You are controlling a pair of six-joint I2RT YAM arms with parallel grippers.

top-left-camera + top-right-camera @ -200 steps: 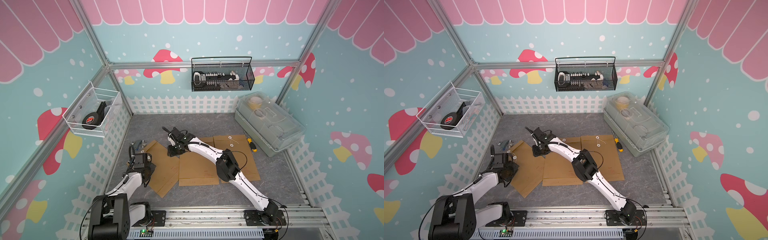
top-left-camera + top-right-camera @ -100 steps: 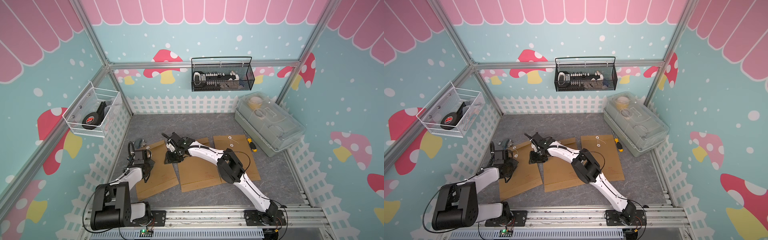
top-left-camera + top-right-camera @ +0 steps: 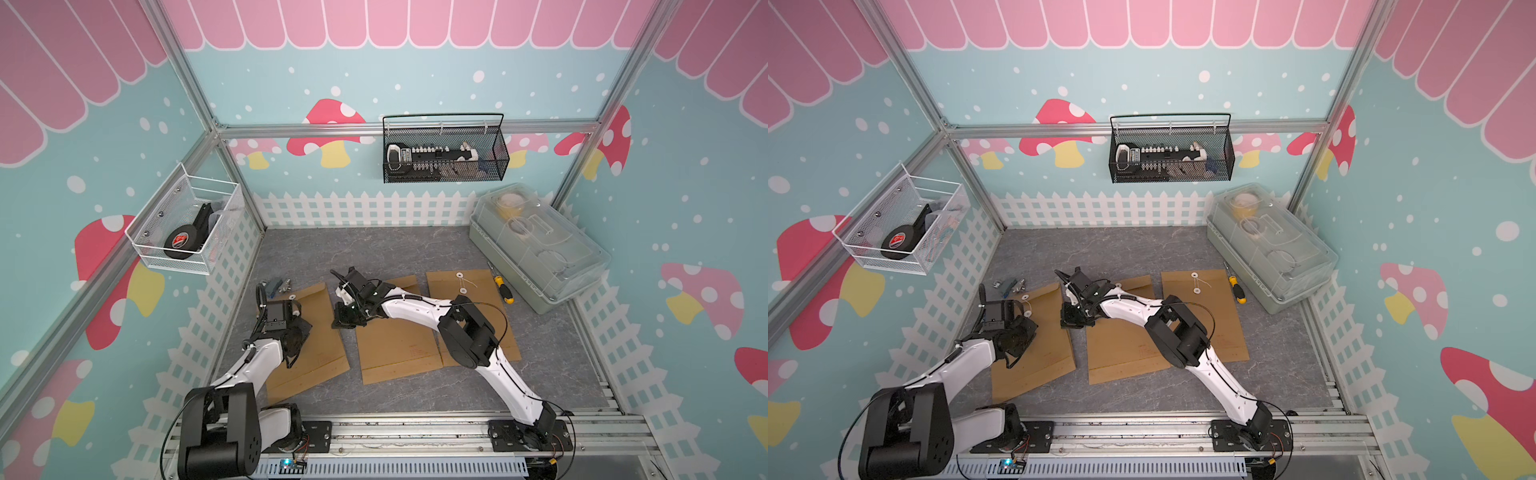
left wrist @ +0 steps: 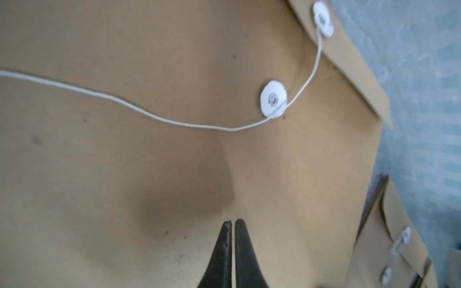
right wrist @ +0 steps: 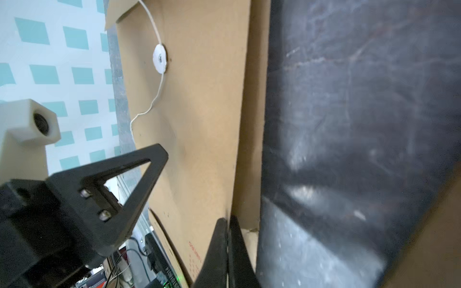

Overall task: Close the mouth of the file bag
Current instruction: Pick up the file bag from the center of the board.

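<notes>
Jaws of the left gripper (image 4: 230, 222) stand all but shut, a hairline between the tips and nothing in them, set over the face of the file bag (image 3: 322, 353). The right gripper (image 5: 228, 219), half open a second ago, is now closed tip to tip at that bag's long edge; we cannot tell whether paper is caught. Since then the bag has swung from its slant against the middle bag (image 3: 395, 353) to lie beside it, with a strip of grey table (image 3: 374, 249) between them. Ahead of the left tips, the string (image 4: 149, 116) runs slack from the flap disc (image 4: 323, 18) past the lower disc (image 4: 273, 98). A third bag (image 3: 444, 286), a screwdriver (image 3: 502, 290) and a clear box (image 3: 536, 249) lie well apart on the right arm's side. We see open table from the bags back to the fence (image 3: 365, 208).
</notes>
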